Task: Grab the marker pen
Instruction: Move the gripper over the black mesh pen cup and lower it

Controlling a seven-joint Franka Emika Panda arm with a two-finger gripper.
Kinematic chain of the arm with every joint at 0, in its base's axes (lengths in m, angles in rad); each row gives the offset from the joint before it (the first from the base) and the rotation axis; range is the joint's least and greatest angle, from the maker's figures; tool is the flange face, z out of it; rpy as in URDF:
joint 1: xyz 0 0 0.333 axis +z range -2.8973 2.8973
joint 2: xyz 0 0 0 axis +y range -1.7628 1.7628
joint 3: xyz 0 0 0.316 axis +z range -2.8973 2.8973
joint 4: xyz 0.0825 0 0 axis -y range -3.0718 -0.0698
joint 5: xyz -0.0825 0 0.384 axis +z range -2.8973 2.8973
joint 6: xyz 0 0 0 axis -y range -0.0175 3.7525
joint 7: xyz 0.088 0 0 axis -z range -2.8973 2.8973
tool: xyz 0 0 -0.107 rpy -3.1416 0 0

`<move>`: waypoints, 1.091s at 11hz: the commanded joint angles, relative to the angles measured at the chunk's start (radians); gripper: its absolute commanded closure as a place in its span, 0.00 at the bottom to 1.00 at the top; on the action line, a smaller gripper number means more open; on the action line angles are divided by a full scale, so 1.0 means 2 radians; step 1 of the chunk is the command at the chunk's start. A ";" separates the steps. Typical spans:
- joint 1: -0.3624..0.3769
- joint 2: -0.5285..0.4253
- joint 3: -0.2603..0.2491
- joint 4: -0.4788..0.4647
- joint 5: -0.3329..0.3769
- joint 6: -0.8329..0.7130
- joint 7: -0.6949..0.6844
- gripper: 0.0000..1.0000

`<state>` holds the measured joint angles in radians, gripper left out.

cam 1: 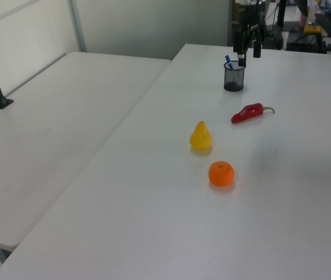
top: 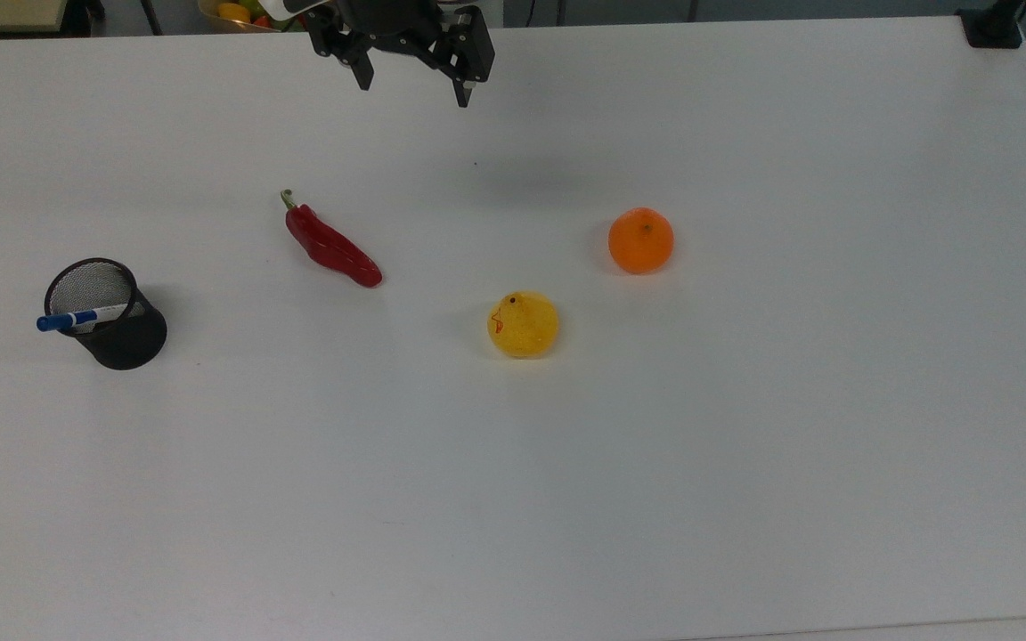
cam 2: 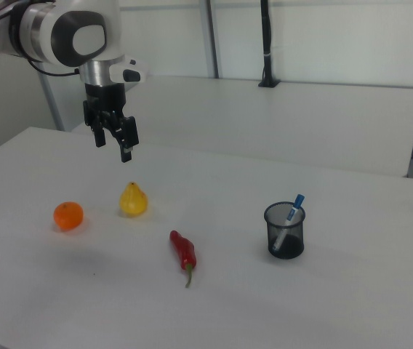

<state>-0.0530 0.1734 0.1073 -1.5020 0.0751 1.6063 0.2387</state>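
One marker pen (top: 78,317) leans in the mesh pen cup (top: 112,319); light, rigid, slick, so we'd pinch its blue cap (cam 2: 298,199). Gripper (top: 413,89) fingers are spread, empty.

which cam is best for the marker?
Top view: the marker shows its blue cap and white barrel leaning over the cup's rim. Right view shows it upright but small; left view shows just the blue tip.
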 commanded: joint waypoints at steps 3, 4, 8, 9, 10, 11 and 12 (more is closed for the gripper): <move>-0.088 0.014 -0.013 -0.013 0.002 0.172 -0.017 0.00; -0.098 0.021 -0.013 -0.012 0.001 0.194 -0.017 0.00; -0.128 0.052 -0.013 -0.013 -0.019 0.298 -0.017 0.00; -0.133 0.064 -0.013 -0.013 -0.034 0.319 -0.017 0.00; -0.138 0.077 -0.013 -0.012 -0.050 0.337 -0.017 0.00; -0.143 0.090 -0.013 -0.011 -0.064 0.360 -0.017 0.00; -0.148 0.104 -0.013 -0.011 -0.077 0.391 -0.017 0.00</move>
<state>-0.3295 0.3366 0.0782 -1.5135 -0.0244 2.2747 0.2036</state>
